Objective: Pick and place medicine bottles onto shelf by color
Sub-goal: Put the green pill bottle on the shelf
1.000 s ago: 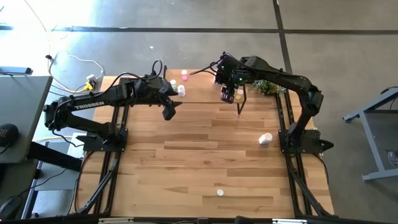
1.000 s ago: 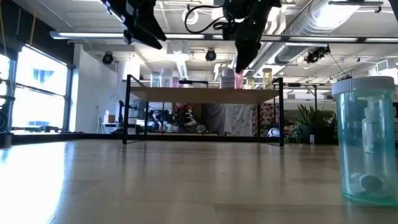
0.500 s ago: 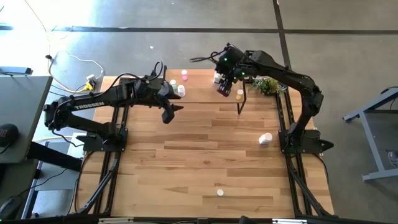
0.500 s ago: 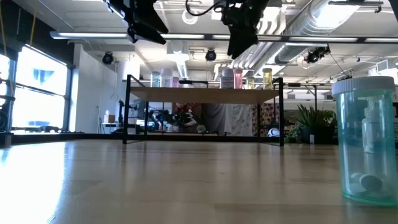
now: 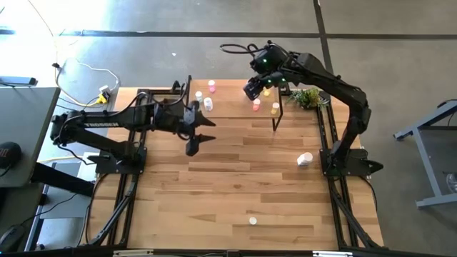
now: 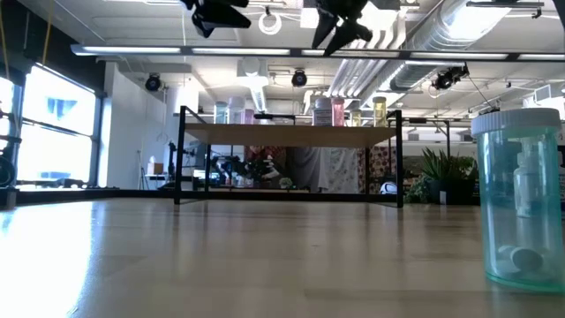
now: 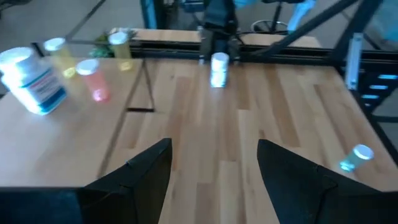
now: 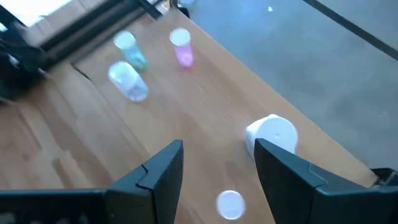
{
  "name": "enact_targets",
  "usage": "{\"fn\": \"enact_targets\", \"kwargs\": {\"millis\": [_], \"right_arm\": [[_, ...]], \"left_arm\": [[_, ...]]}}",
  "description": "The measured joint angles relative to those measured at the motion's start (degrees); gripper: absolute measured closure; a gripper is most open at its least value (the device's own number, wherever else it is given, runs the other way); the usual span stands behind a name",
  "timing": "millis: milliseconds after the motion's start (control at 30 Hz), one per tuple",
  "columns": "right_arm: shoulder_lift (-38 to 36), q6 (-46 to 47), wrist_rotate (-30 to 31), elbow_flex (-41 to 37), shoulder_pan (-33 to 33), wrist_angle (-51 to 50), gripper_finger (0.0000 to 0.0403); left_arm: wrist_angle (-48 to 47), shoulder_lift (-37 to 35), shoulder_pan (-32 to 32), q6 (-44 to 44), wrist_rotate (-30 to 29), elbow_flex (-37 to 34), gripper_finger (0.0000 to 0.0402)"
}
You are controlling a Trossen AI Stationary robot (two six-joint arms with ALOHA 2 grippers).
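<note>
A wooden table (image 5: 214, 185) holds a shelf (image 5: 235, 107) at its far edge. Both the left gripper (image 5: 194, 135) and right gripper (image 5: 251, 88) hang empty, fingers apart. A bottle (image 5: 305, 159) stands near right; likely light, stiff, slippery, best grasped mid-body.

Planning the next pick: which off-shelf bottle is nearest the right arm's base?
The white bottle beside that base; the other bottle stands near the table's front edge.

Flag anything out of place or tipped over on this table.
Nothing looks spilled or damaged. Two bottles sit off the shelf on the tabletop: a white bottle near the right arm's base, a small bottle near the front edge.
</note>
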Motion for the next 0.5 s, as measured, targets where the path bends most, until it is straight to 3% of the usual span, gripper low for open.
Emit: {"fn": "enact_targets", "kwargs": {"millis": [100, 300, 500], "right_arm": [[0.0, 2.81, 0.02, 1.7, 1.49, -0.16, 0.0215], [0.0, 7.93, 2.48, 4.48, 4.79, -0.96, 0.0215], [-0.02, 13.09, 3.64, 5.42, 9.15, -4.02, 0.0215]], "left_arm": [[0.0, 0.0, -2.12, 0.02, 0.23, 0.0, 0.0177], [-0.19, 0.02, -5.05, -0.88, 6.12, 0.0, 0.0173], [-0.35, 0.02, -8.9, -0.99, 6.15, 0.0, 0.014]]}}
